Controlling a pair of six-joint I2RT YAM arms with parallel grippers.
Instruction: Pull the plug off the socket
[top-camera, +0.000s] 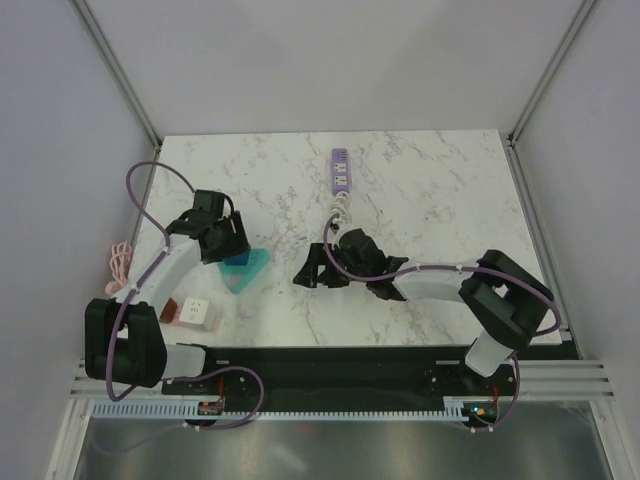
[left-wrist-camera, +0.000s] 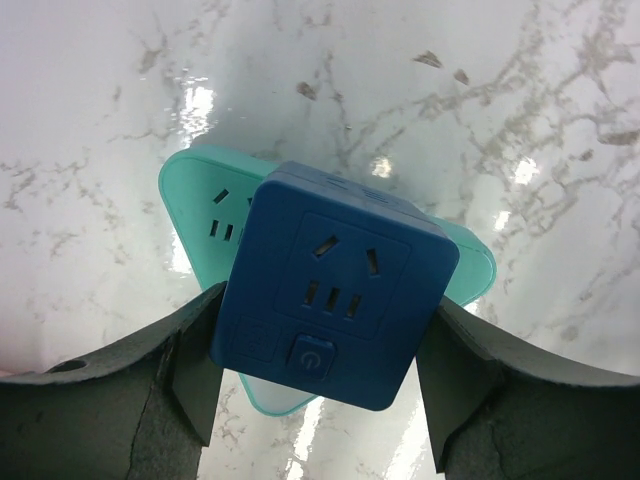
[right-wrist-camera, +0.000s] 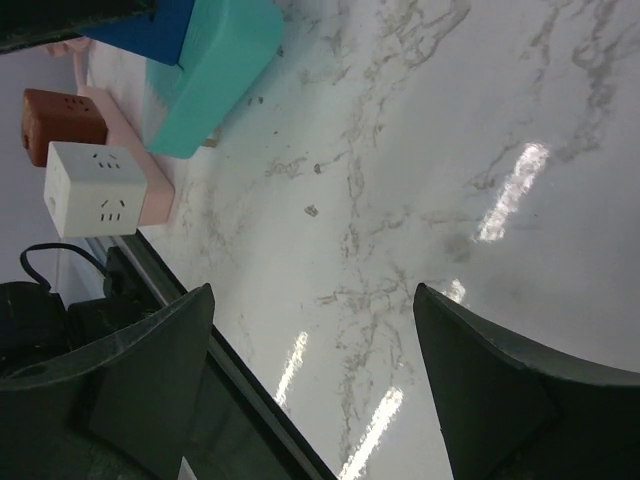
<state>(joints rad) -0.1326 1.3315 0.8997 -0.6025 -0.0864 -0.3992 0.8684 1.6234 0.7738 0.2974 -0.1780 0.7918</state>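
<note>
Left gripper (left-wrist-camera: 320, 345): clamped on the blue plug (left-wrist-camera: 335, 285), one dark finger (left-wrist-camera: 190, 370) against each of its sides.
Blue plug: squarish block with outlet slots and a round button on its upper face, seated on the teal socket (left-wrist-camera: 195, 200).
Teal socket: flat triangular block with rounded corners on the left part of the marble table (top-camera: 420, 180), showing beyond the plug on both sides.
Right gripper (right-wrist-camera: 312, 300): fingers wide apart, holding nothing, over bare marble near the table's middle, right of the teal socket.
Near left: pink strip (right-wrist-camera: 125, 118) carrying a red-brown cube (right-wrist-camera: 62, 122) and a white cube (right-wrist-camera: 95, 190) side by side.
Far centre: lilac power strip (top-camera: 341, 170), lying lengthwise near to far, well apart from both grippers.
White cord (top-camera: 343, 212): coiled at the lilac strip's near end, just beyond the right gripper.
</note>
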